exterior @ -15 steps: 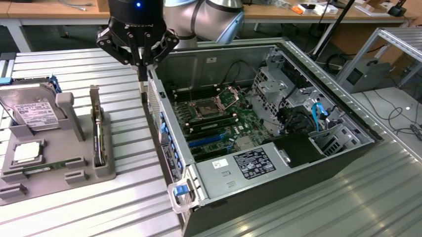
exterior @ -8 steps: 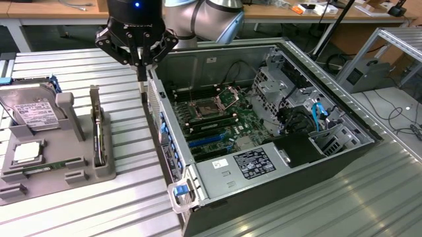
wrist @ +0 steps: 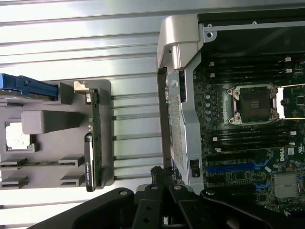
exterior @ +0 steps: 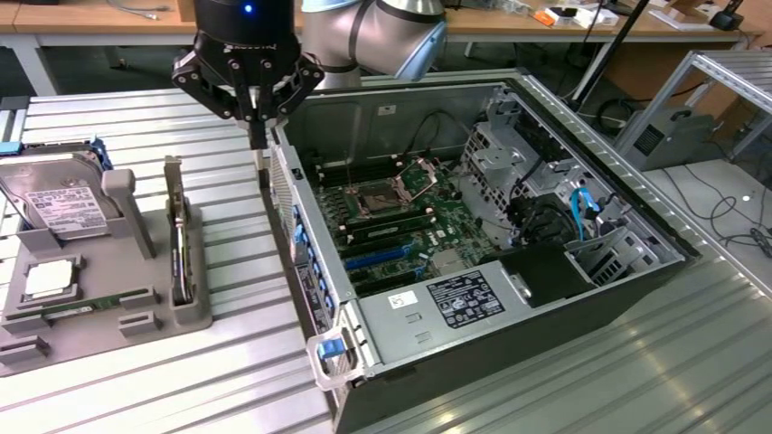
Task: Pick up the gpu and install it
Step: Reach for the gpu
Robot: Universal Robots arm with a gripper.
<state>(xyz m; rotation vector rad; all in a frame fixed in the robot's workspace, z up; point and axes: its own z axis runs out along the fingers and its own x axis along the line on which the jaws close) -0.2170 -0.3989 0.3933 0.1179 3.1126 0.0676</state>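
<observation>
The gpu [exterior: 179,237] is a thin dark card standing on edge in a slot of the grey holder tray [exterior: 103,312], its silvery bracket end toward the far side. In the wrist view the gpu [wrist: 92,138] stands upright in the same tray [wrist: 104,95]. My gripper [exterior: 257,137] hangs shut with nothing between its fingers. It is above the strip of table between the tray and the open computer case [exterior: 483,226], close to the case's wall and apart from the card. In the wrist view, my gripper [wrist: 162,174] points down beside that wall.
A hard drive [exterior: 49,194] and a square chip [exterior: 49,278] sit in the same tray. The case lies open, showing the motherboard [wrist: 248,143] with its CPU socket [exterior: 383,194] and blue slots. Ribbed metal table [wrist: 95,43] surrounds both. Cables and a frame stand at the exterior view's right.
</observation>
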